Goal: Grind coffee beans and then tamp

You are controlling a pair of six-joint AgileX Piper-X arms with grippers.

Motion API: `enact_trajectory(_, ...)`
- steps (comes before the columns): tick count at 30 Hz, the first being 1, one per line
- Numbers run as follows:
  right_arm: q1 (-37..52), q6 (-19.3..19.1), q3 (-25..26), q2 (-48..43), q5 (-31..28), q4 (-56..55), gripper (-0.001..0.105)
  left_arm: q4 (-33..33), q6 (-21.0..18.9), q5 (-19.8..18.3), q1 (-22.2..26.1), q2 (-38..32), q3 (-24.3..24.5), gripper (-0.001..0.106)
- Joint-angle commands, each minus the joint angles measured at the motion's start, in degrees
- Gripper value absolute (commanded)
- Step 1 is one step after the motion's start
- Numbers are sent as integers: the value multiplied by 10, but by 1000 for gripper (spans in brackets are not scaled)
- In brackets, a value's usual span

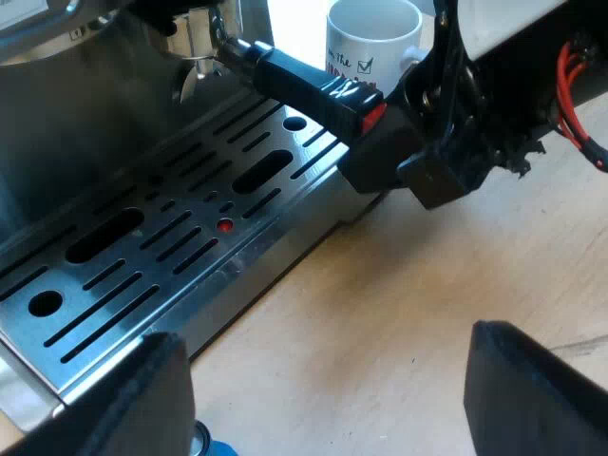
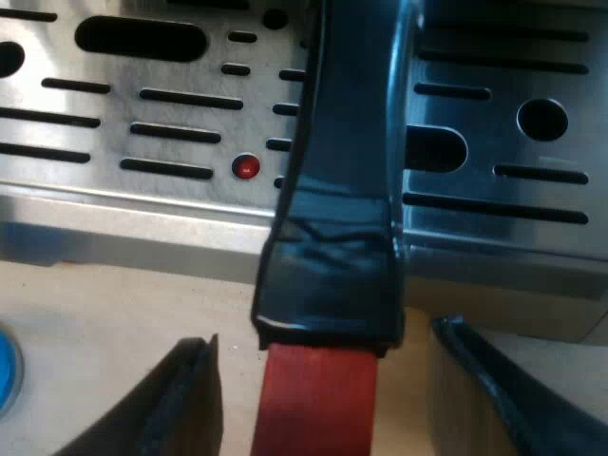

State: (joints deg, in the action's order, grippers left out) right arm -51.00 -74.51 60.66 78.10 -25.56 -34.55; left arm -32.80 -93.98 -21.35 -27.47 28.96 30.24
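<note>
The metal holder is locked into the espresso machine's front, and its dark handle reaches out over the drip tray. My right gripper is at the handle's red end. In the right wrist view that gripper is open. Its fingers stand on either side of the red end, with a small gap on each side. My left gripper is open over the wooden table beside the tray, holding nothing.
A white mug with printed writing stands beyond the handle's end. Something blue lies on the table by the tray's edge, near a left finger; a blue object also shows by the tray. A red dot marks the slotted tray.
</note>
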Motion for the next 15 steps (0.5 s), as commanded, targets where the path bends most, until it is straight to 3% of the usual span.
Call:
enact_trajectory(1,2,-3,4,7,1,3,49,2,0,-4,-4,-2,2,62)
enact_trajectory(9,8,-3,4,9,1,11,49,2,0,-4,-4,-2,2,62)
enact_trajectory(15,8,-3,4,9,1,11,34,2,0,-4,-4,-2,2,62)
